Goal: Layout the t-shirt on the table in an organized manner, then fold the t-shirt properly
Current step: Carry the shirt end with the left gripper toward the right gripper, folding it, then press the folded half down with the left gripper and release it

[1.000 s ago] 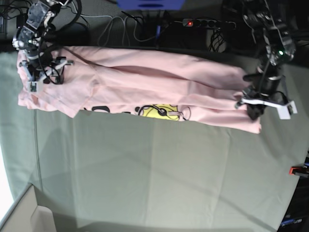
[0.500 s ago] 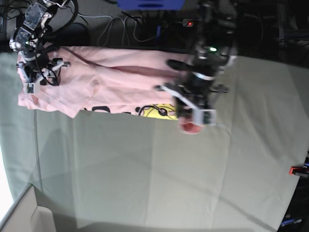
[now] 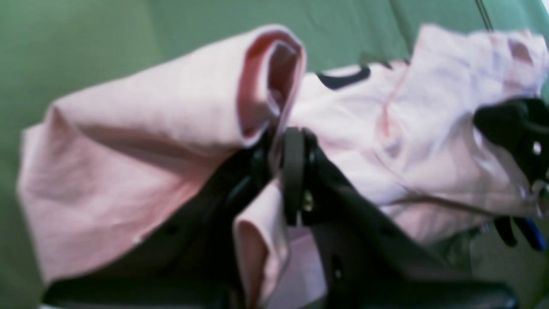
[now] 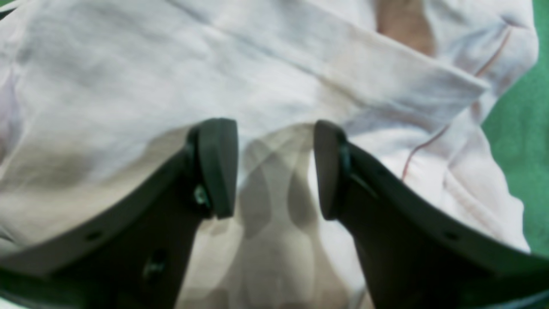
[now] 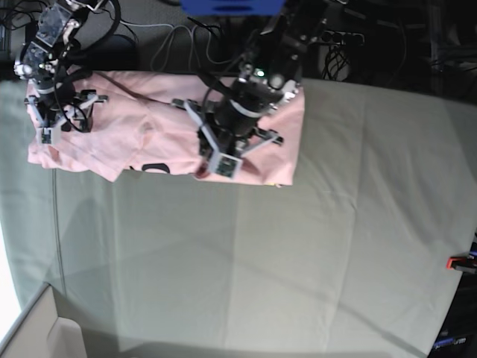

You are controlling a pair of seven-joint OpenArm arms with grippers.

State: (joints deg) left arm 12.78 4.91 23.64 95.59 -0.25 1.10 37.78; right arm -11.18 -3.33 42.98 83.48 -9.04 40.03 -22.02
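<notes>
The pale pink t-shirt (image 5: 149, 127) lies along the far edge of the grey-green table (image 5: 298, 261), its right part doubled over toward the left. My left gripper (image 5: 212, 165) is over the shirt's middle, shut on a bunched fold of pink fabric (image 3: 128, 141); its pads (image 3: 294, 171) are pressed together on the cloth. Black lettering (image 3: 343, 79) shows beyond them. My right gripper (image 5: 56, 119) rests on the shirt's left end. It stands open (image 4: 274, 171), with flat pink cloth (image 4: 257, 64) under the gap and nothing between the fingers (image 4: 218, 167).
A power strip and cables (image 5: 328, 36) lie behind the table's far edge, beside a blue object (image 5: 231, 6). A red clamp (image 5: 456, 262) sits at the right edge. A cardboard box (image 5: 37, 328) stands at the lower left corner.
My left gripper has swept from the shirt's right end to its middle, carrying that end over so the shirt is doubled and shorter. The right arm has stayed put.
</notes>
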